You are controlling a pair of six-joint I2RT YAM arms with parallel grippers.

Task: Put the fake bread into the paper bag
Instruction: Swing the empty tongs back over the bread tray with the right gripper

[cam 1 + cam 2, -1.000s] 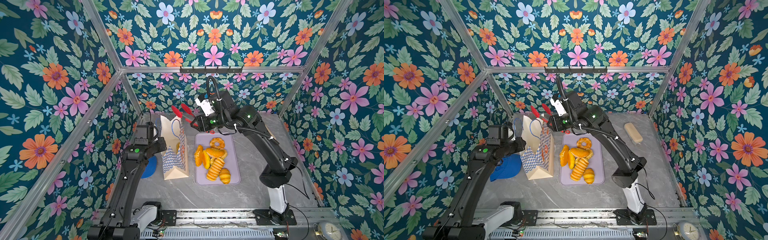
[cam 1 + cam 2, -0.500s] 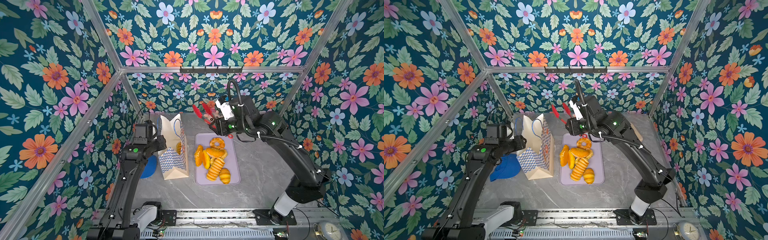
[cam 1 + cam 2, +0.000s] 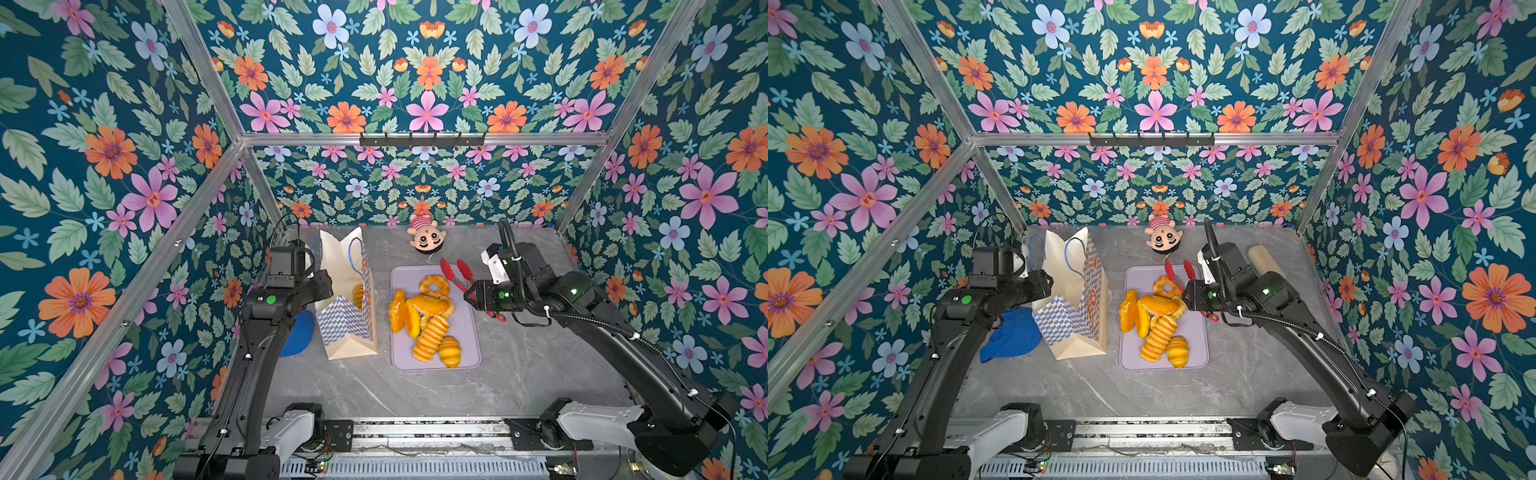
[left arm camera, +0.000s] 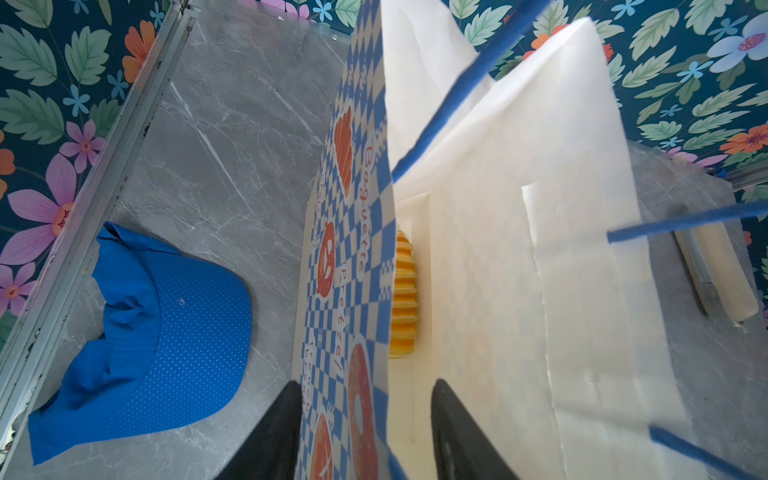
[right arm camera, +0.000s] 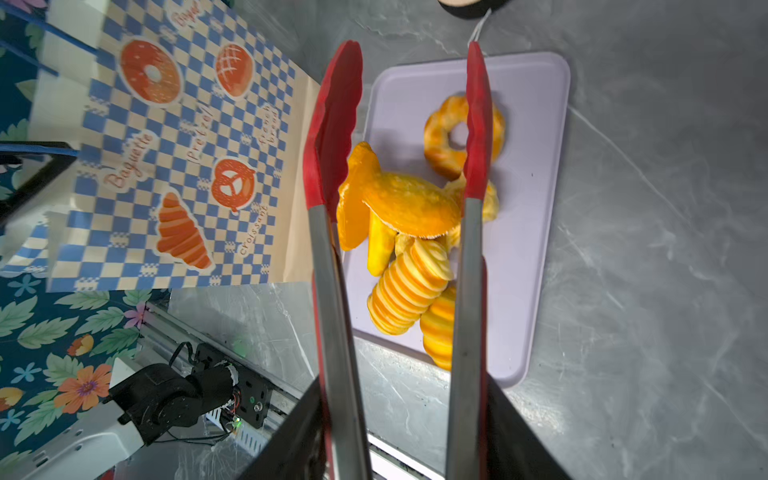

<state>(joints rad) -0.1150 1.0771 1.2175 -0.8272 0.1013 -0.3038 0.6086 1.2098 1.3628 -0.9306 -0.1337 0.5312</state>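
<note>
No longer above the mouth of the paper bag [image 3: 349, 328] with the tongs [image 3: 455, 274]: there a second ago, now back over the 1 o'clock corner of the tray [image 3: 469, 332] in both top views. Grips the tongs by the handles with the right gripper [image 5: 403, 399], closed firmly on them; holds the red tips apart, with nothing between. Means, most probably, one delivery finished and the return for the next piece begun. Agrees with the left wrist view: one ridged loaf [image 4: 403, 291] already down inside the bag, lying against the checkered wall. Leaves about six pieces of fake bread [image 3: 424, 316] piled on the tray, so well under half of the job done, by this count.

At the bag's 9 o'clock wall, straddles the paper with the left gripper [image 4: 365, 384]: one finger outside, one inside, standing apart and not pinching.

Seen from the right gripper in a top view, puts the pile near, at about 8 o'clock, lower than the tong tips and apparently not touching them. Shows, in the right wrist view, the ring doughnut [image 5: 440, 137] behind one tip and a flat bun [image 5: 411, 203] between the two arms of the tongs. Puts the bag farther, at 9 o'clock, just beside the tray's opposite long edge.
</note>
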